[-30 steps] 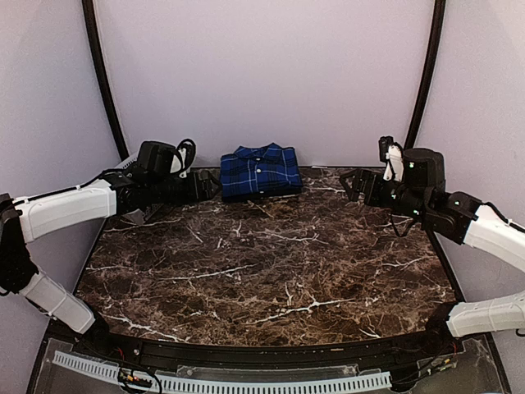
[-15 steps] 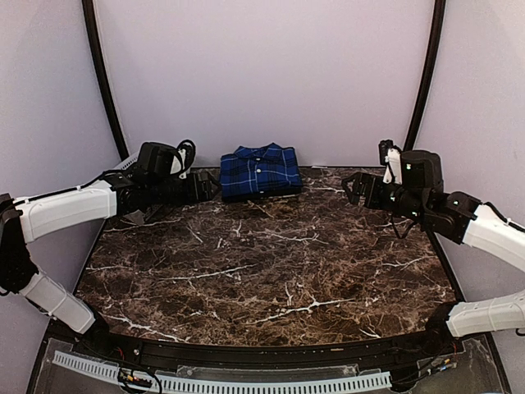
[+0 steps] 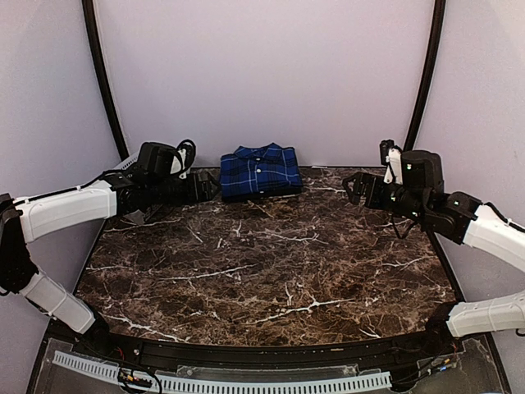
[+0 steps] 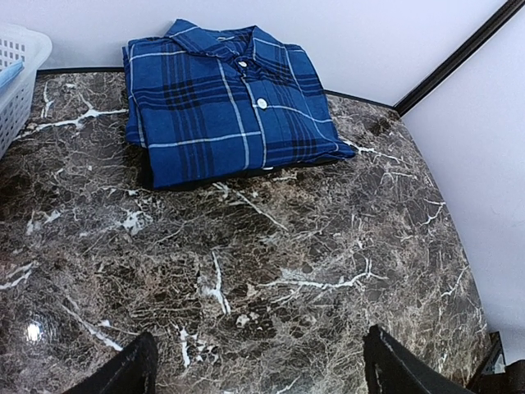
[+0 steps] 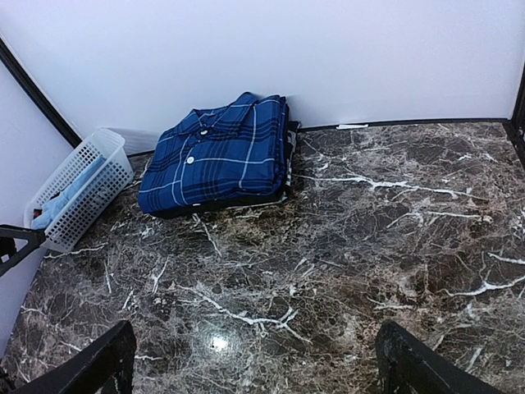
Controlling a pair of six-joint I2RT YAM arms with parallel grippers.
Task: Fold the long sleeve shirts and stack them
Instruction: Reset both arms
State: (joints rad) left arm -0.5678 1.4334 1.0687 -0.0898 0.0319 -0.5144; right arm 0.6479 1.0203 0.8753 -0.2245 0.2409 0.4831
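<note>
Both sets of jaws are being held wide and empty. The left gripper (image 3: 207, 187) and right gripper (image 3: 354, 184) are being hovered high at either side of the table (image 3: 271, 271), clear of the cloth, seemingly because the stack is judged finished. The plaid shirt (image 4: 225, 103) is being shown folded at the far edge by the wall, stacked on a black shirt (image 5: 215, 206) whose edge is peeking out beneath. A basket (image 5: 78, 193) is being left beside it. No legible writing is being shown.
</note>
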